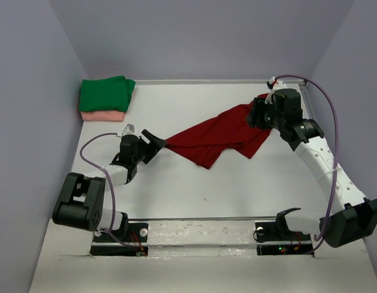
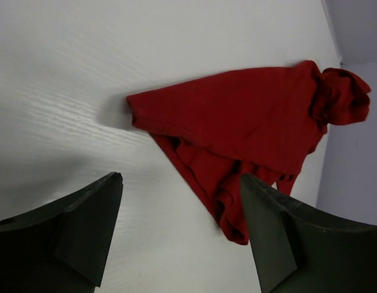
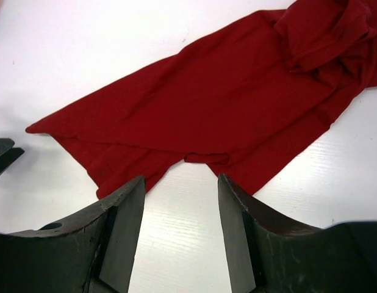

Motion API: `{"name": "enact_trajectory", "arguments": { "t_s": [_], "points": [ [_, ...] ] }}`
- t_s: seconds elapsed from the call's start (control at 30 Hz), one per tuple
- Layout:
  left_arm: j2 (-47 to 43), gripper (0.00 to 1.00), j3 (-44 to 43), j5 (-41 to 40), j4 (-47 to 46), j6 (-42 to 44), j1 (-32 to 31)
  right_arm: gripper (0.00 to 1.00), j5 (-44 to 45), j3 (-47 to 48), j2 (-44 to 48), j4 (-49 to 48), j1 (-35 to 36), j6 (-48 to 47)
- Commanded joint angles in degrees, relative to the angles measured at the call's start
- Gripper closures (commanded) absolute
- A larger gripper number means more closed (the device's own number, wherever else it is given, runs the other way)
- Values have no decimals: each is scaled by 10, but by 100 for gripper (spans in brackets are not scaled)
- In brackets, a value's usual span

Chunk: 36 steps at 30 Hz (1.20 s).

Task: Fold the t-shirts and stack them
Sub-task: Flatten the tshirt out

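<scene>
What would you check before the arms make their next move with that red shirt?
1. Open, empty left tool: ok.
2. Open, empty right tool: ok.
3. The red t-shirt lying flat and smooth: not ok, its right end is bunched and folds overlap.
4. Its left tip within the left tool's line: ok, just ahead of it.
5. The green t-shirt folded on the pink t-shirt at the far left corner: ok.
6. A clean seam for the right tool to take: cannot tell.
</scene>
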<state>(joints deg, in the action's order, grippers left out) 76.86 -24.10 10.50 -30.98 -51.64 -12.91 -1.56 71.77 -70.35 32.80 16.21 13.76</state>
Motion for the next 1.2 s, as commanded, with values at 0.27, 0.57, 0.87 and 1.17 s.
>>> {"name": "enact_trajectory", "arguments": {
  "t_s": [0.27,0.57,0.87,1.17],
  "points": [
    [70,22,-24,134,-127,-37,57,44,1,-1,30,4,0,-4],
    [79,22,-64,105,-57,-4,78,44,-11,10,21,5,0,0],
    [119,23,-81,113,-63,-7,78,44,-3,12,20,5,0,-3],
    [121,31,-82,102,-36,2,77,44,-4,7,19,2,0,-4]
  ]
}}
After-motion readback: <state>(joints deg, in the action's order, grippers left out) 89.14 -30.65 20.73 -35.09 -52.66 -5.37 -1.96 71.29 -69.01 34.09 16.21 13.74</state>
